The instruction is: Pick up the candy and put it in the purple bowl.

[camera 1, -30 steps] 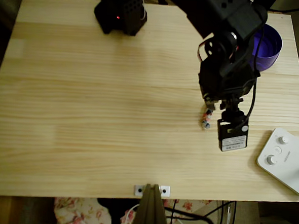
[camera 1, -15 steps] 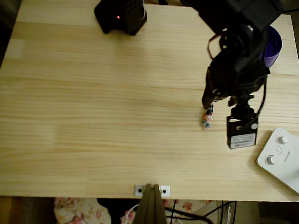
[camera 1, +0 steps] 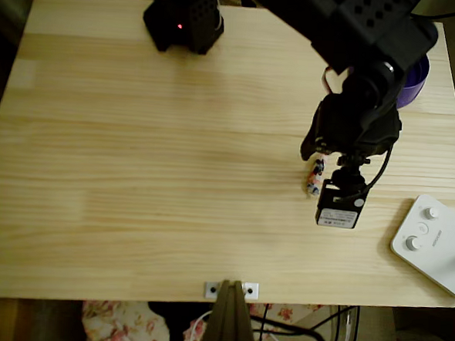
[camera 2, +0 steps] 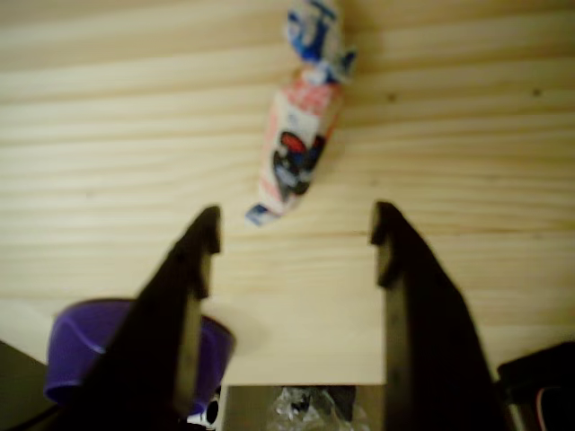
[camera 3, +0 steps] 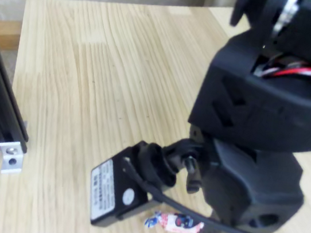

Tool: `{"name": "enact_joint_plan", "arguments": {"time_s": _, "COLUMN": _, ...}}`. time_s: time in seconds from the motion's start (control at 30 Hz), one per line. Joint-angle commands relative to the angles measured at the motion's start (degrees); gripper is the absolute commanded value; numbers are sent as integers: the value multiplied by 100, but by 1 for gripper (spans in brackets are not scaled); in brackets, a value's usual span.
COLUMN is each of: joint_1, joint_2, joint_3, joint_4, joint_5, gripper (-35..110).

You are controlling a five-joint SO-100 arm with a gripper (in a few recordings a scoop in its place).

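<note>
Candy [camera 2: 296,148] not yet picked: it lies on the table [camera 1: 151,150], right of centre in overhead view. Gripper [camera 2: 295,241] is part open, empty, poised just short of it. Purple bowl [camera 1: 415,78] sits far right; grasp, carry & drop remain.

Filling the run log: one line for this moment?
phase: approach | gripper: open, above candy | candy: on table | purple bowl: far corner

One camera looks straight down on my whole table [camera 1: 135,172], another rides my wrist and faces close down past my fingers at the boards, and a third stands low near the table's corner; all three share the candy [camera 2: 296,148].
</note>
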Motion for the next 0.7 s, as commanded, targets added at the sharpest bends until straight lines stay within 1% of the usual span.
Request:
{"name": "enact_joint_plan", "arguments": {"time_s": 0.0, "joint_1": 18, "joint_2": 141, "joint_3": -501, "joint_4": -141, "joint_5": 53, "gripper": 24}}
{"name": "enact_joint_plan", "arguments": {"time_s": 0.47, "joint_1": 193, "joint_2": -246, "joint_3": -360, "joint_4": -519, "joint_5": 9, "gripper": 24}}
{"name": "enact_joint_plan", "arguments": {"time_s": 0.57, "joint_1": 246, "joint_2": -246, "joint_3": -141, "joint_4": -659, "joint_5": 9, "gripper": 22}}
{"name": "enact_joint_plan", "arguments": {"time_s": 0.67, "joint_1": 299, "joint_2": -246, "joint_3": 132, "joint_4": -879, "joint_5": -26, "gripper": 17}}
